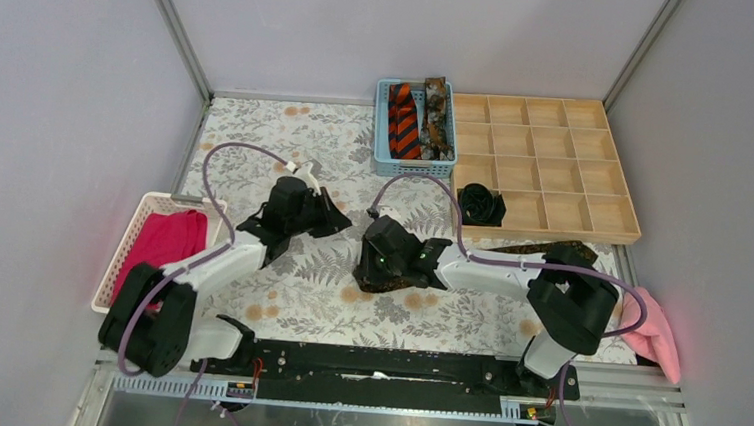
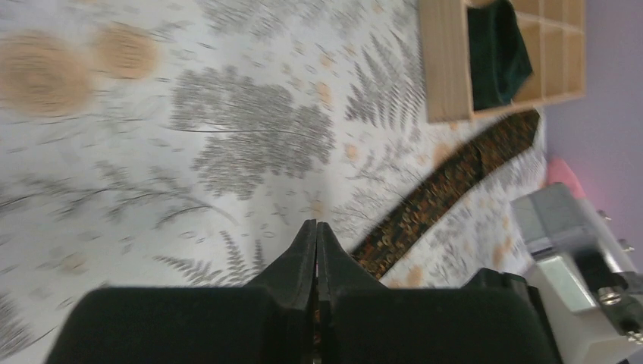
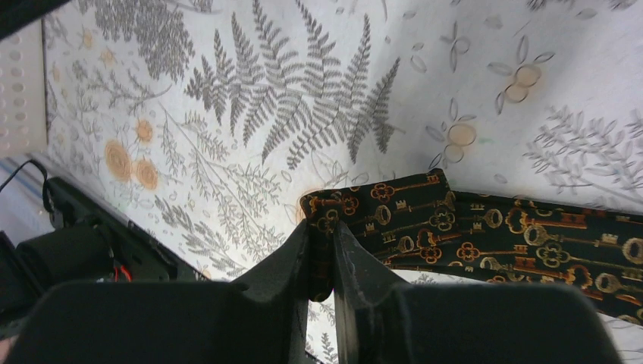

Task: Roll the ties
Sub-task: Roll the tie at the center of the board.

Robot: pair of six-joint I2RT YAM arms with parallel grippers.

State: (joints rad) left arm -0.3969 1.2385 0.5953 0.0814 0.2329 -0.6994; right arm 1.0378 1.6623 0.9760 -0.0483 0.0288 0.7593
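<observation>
A dark brown tie with a gold key pattern [image 3: 485,227] lies as a long strip across the table's patterned cloth [image 1: 511,252]. My right gripper [image 3: 322,227] is shut on its folded left end and stands over that end [image 1: 377,276]. My left gripper [image 2: 316,225] is shut with nothing in it, above the table just left of the strip [image 2: 447,182], and up-left of the right gripper [image 1: 340,222]. A black tie coil [image 1: 481,203] sits in a compartment of the wooden tray [image 1: 560,116]. An orange-and-black striped tie [image 1: 403,120] and a brown mottled tie [image 1: 437,117] lie in the blue basket [image 1: 381,158].
A white basket [image 1: 119,255] holding a magenta cloth [image 1: 165,243] stands at the left edge. A pink cloth [image 1: 655,333] lies at the right edge beside the right arm. The wooden tray's near wall [image 2: 447,68] is close to the strip's far end.
</observation>
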